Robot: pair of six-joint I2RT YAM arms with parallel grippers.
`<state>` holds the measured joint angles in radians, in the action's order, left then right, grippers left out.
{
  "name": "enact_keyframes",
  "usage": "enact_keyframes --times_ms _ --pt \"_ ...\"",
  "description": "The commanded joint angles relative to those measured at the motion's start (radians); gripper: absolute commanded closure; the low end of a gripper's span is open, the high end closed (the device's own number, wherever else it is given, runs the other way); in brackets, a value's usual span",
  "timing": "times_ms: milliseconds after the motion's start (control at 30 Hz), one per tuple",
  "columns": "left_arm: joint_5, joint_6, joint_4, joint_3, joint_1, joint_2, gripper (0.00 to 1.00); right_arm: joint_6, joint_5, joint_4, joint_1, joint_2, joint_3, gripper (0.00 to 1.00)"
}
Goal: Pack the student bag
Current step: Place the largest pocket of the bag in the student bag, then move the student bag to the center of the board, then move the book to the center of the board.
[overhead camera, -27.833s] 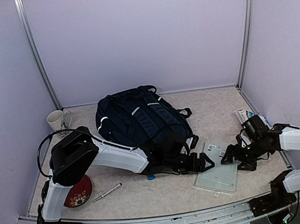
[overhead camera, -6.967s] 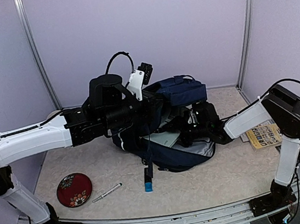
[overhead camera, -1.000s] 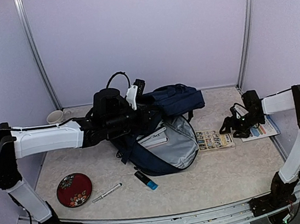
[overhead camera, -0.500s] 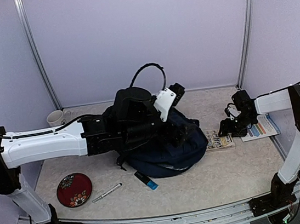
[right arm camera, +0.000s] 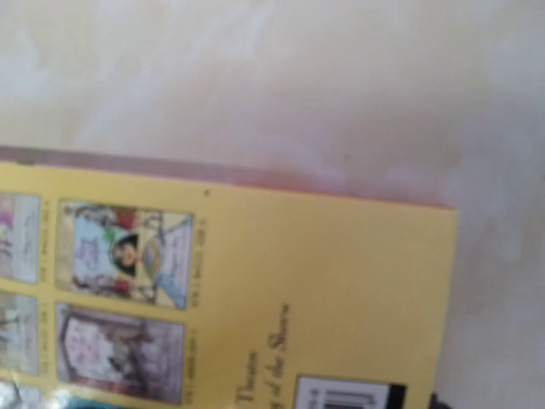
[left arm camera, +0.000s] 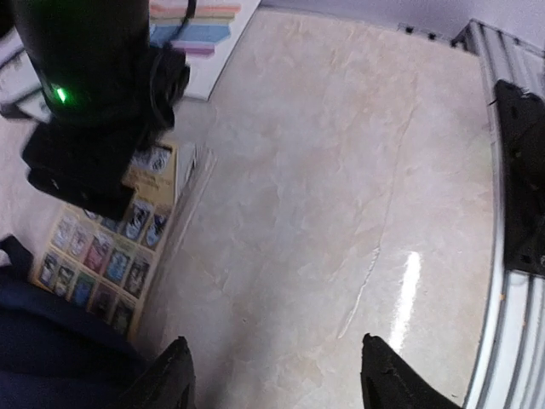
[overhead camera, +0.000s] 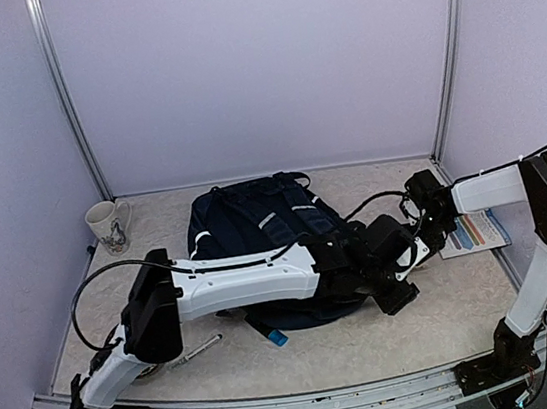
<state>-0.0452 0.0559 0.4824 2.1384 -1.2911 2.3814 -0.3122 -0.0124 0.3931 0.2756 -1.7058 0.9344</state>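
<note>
Our left gripper (left arm camera: 277,388) hangs released, jaws apart with nothing between them, over bare worktop (left arm camera: 341,170) just right of the bag (overhead camera: 256,222). Our right gripper (left arm camera: 81,179) sits low over a yellow book (left arm camera: 94,260) of small pictures. Its jaws are parted, though its own camera shows only the book's cover and the worktop. The book lies flat just beside the bag's right edge. The bag lies flat at the middle of the worktop, straps up, with our left arm reaching across its near side. A striped leaflet (overhead camera: 479,231) lies by the right wall. A mug (overhead camera: 105,227) stands at the far left, and a pen (overhead camera: 197,351) lies near the front.
</note>
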Motion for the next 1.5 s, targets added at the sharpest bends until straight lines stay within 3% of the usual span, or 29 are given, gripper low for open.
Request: enact_keyframes --times_ms 0,67,167,267,400,533,600,667,800,967,1067,1200,1367,1467 --pt "-0.11 -0.104 0.24 0.18 0.03 0.119 0.43 -0.015 0.059 0.052 0.019 0.028 -0.079 0.28" --pt "-0.147 -0.142 0.222 0.129 0.054 0.092 0.45 -0.016 0.064 0.047 0.019 0.037 -0.092 0.28" --pt "-0.18 -0.168 0.154 0.023 0.072 0.02 0.39 -0.012 0.068 0.05 0.019 0.038 -0.097 0.28" --pt "-0.305 -0.14 0.229 0.005 0.098 0.004 0.39 -0.01 0.063 0.062 0.021 0.055 -0.089 0.28" --pt "-0.1 -0.158 0.206 -0.143 0.224 -0.089 0.37 0.001 -0.05 0.153 0.052 0.096 -0.029 0.26" --pt "-0.178 -0.194 0.104 -0.421 0.32 -0.227 0.31 0.025 -0.011 0.141 0.053 0.113 0.017 0.21" --pt "-0.218 -0.189 0.116 -0.48 0.359 -0.23 0.3 0.04 0.02 0.122 0.054 0.078 0.054 0.13" --pt "-0.275 -0.191 0.156 -0.507 0.384 -0.202 0.3 0.058 0.051 0.103 0.053 0.013 0.106 0.11" --pt "-0.432 -0.205 0.157 -0.59 0.436 -0.216 0.3 0.089 0.066 0.122 0.064 -0.176 0.253 0.12" --pt "-0.439 -0.194 0.093 -0.658 0.506 -0.337 0.31 0.139 0.082 0.154 0.109 -0.321 0.333 0.18" --pt "-0.368 -0.12 -0.031 -0.711 0.481 -0.462 0.3 0.174 0.074 0.153 0.189 -0.302 0.285 0.19" --pt "-0.324 0.017 -0.199 -0.796 0.342 -0.608 0.27 0.189 0.16 0.108 0.317 -0.243 0.184 0.23" --pt "-0.142 0.147 -0.237 -0.844 0.166 -0.651 0.26 0.163 0.225 0.105 0.461 -0.14 0.127 0.23" --pt "-0.007 0.197 -0.257 -0.882 0.136 -0.638 0.32 0.122 0.228 0.119 0.451 -0.039 0.127 0.18"
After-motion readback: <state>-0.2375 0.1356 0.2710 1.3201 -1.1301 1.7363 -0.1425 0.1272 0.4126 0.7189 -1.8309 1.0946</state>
